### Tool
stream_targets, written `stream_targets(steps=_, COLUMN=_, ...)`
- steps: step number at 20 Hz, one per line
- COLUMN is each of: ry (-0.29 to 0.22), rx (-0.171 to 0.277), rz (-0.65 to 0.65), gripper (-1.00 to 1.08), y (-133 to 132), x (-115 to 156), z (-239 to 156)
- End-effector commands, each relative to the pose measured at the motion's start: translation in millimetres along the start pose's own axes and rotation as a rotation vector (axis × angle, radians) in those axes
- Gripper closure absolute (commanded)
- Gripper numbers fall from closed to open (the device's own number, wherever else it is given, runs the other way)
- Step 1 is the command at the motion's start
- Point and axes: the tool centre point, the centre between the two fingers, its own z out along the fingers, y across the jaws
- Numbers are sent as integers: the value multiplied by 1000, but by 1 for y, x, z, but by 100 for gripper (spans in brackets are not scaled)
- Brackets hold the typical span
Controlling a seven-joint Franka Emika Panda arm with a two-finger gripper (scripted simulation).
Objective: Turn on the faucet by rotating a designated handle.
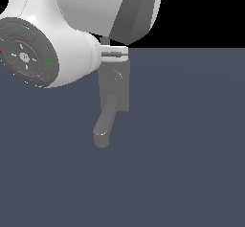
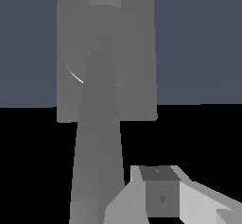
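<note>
Faucet (image 1: 114,94) stands on the floor under the arm's wrist, its rigid, smooth handle (image 2: 97,142), apparently the bar beside one gripper finger (image 2: 160,197), best pushed near its free end; gripper state unclear.
</note>
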Motion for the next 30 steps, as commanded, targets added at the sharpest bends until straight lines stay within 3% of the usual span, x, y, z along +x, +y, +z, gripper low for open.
stream_targets(steps=1, ry=-37, rx=19, rz=3, gripper=108, y=-19, x=-21, z=7)
stream_targets(steps=8, ry=-46, rx=19, rz=4, gripper=108, y=-42, x=-31, z=8)
stream_targets(steps=9, ry=-11, rx=8, rz=9, gripper=108, y=-28, x=-8, z=1)
stream_targets(steps=27, ry=-46, rx=18, rz=5, gripper=108, y=-107, x=-12, z=7)
stream_targets(steps=30, ry=-49, rx=26, rz=52, gripper=108, y=-95, x=6, z=-1)
